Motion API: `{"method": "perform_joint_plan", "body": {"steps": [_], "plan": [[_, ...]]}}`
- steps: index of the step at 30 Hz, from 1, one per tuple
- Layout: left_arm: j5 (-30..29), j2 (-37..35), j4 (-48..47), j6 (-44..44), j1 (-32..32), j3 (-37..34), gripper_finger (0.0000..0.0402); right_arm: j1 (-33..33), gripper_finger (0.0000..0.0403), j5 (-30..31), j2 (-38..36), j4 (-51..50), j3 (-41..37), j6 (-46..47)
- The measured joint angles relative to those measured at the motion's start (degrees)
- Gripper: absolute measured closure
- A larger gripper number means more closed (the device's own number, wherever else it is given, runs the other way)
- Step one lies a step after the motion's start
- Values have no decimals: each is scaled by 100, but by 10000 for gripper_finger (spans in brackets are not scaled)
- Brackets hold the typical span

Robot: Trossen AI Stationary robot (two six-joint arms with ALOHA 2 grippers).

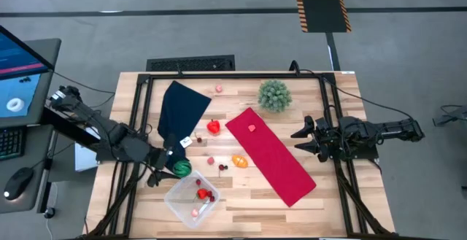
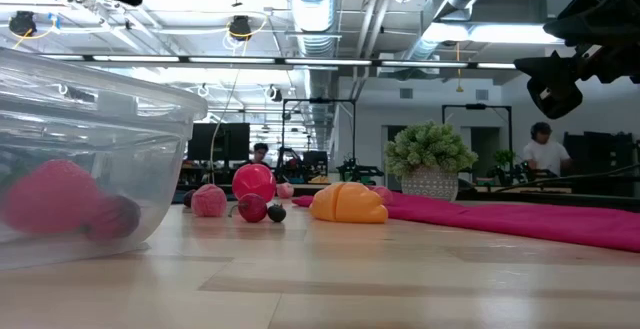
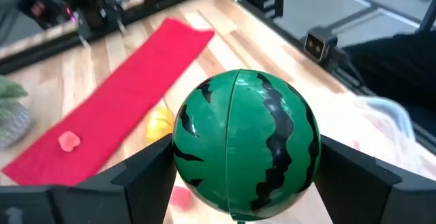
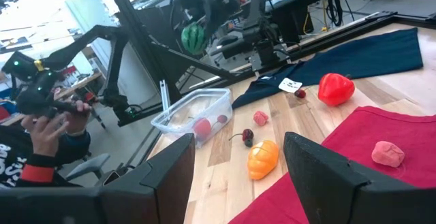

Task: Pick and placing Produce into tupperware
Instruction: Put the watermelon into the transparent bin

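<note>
My left gripper (image 1: 177,168) is shut on a green toy watermelon (image 3: 245,144), raised above the table just beside the clear tupperware (image 1: 193,199). The box stands on the table's near side and has a red piece (image 1: 202,193) and pink pieces inside. On the table lie a red pepper (image 1: 213,127), an orange piece (image 1: 239,161), dark cherries (image 1: 223,167) and pink pieces (image 1: 218,89). Another pink piece (image 1: 252,128) rests on the red cloth. My right gripper (image 1: 299,141) is open, waiting over the table's right side. My left gripper pinches the green toy watermelon (image 1: 182,169) between its two fingers (image 3: 146,173), one on either side of the ball at its widest part. The watermelon is lifted clear of the table, as the right wrist view shows (image 4: 193,37).
A red cloth (image 1: 271,155) runs slantwise across the table's middle and a dark blue cloth (image 1: 179,114) lies toward the far left. A spiky green plant ball (image 1: 274,95) stands near the far edge. Black frame rails run along both sides. A person's hand (image 4: 54,125) shows beyond the table.
</note>
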Motion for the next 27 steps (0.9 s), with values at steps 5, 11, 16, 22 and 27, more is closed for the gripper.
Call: {"method": "perform_joint_plan", "body": {"steps": [5, 11, 16, 22, 27], "plan": [[0, 499, 235, -30, 0, 0, 111, 0, 154, 0, -2, 1, 0, 1], [34, 1042, 302, -211, 1, 0, 111, 0, 154, 0, -2, -1, 0, 0], [39, 1430, 329, -621, -50, 0, 111, 0, 154, -1, -1, 0, 0, -1], [88, 1768, 351, -909, -161, 0, 111, 2, 154, 0, -1, -1, 0, 1], [180, 2036, 427, -1217, -250, 0, 111, 0, 154, 0, 0, 1, 0, 1]]}}
